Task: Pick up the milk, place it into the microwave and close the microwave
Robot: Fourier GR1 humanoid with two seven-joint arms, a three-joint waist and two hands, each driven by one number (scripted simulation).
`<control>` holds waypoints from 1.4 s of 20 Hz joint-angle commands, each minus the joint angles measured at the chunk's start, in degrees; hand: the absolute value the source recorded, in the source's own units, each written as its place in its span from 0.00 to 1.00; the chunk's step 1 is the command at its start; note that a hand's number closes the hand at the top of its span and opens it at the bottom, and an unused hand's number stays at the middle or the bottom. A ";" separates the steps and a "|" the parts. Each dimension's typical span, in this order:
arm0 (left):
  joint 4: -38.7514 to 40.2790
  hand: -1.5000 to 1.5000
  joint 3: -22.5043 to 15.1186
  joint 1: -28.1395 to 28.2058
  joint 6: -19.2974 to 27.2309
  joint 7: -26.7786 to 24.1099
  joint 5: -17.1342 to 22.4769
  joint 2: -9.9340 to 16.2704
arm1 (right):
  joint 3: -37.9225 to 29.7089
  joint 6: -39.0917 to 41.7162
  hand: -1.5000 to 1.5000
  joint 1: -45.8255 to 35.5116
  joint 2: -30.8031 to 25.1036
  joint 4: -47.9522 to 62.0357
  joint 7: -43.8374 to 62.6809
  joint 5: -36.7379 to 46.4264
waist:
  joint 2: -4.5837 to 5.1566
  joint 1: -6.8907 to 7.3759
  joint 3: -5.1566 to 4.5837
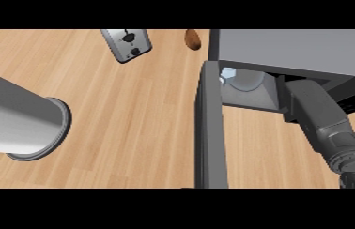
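The right forearm (pixel 319 125) reaches into the open microwave (pixel 284 47) from the lower right, and its hand is hidden inside the cavity, so I cannot tell how its fingers stand or whether they have hold of anything. Just inside the microwave, near the hinge side of the opening, a pale blue-white shape (pixel 229 74) shows, probably the milk; too little of it is visible to tell its long axis or which way it points. The microwave door (pixel 210 129) stands swung open, edge-on, reaching toward the lower edge of the view. Left of the microwave lie a brown object (pixel 192 39), a toaster (pixel 127 44) and, farther left, a grey cylinder (pixel 31 122). The left hand does not show. The risk is that pulling the arm out could drag or tip the carton, or that the door could close on the forearm.
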 commanded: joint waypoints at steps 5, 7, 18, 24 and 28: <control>0.88 0.00 -0.42 -1.55 -0.15 -0.08 -0.23 0.35 | 0.83 -0.85 1.00 -1.68 -3.29 0.12 -0.09 0.86 | 2.13 2.45 0.79; 1.72 0.00 -0.18 -2.00 -0.09 0.07 -1.05 0.75 | 1.02 -1.08 1.00 -2.24 -3.75 0.58 0.49 0.93 | 2.28 2.55 0.73; 2.04 0.00 -0.30 -4.69 -0.22 0.09 -4.21 2.05 | 0.88 0.81 1.00 -4.14 -5.87 0.97 1.08 0.39 | 3.14 3.17 0.88; 2.47 0.00 -0.06 -5.74 -0.16 0.57 -4.34 3.43 | 4.97 -10.33 1.00 -1.65 -8.06 2.23 2.85 4.97 | 3.72 3.82 0.38; 3.64 0.00 -0.46 -6.23 -0.14 0.63 -4.99 3.23 | -0.92 4.90 0.00 -5.49 -1.83 -1.33 -1.23 -2.12 | 2.72 4.38 1.03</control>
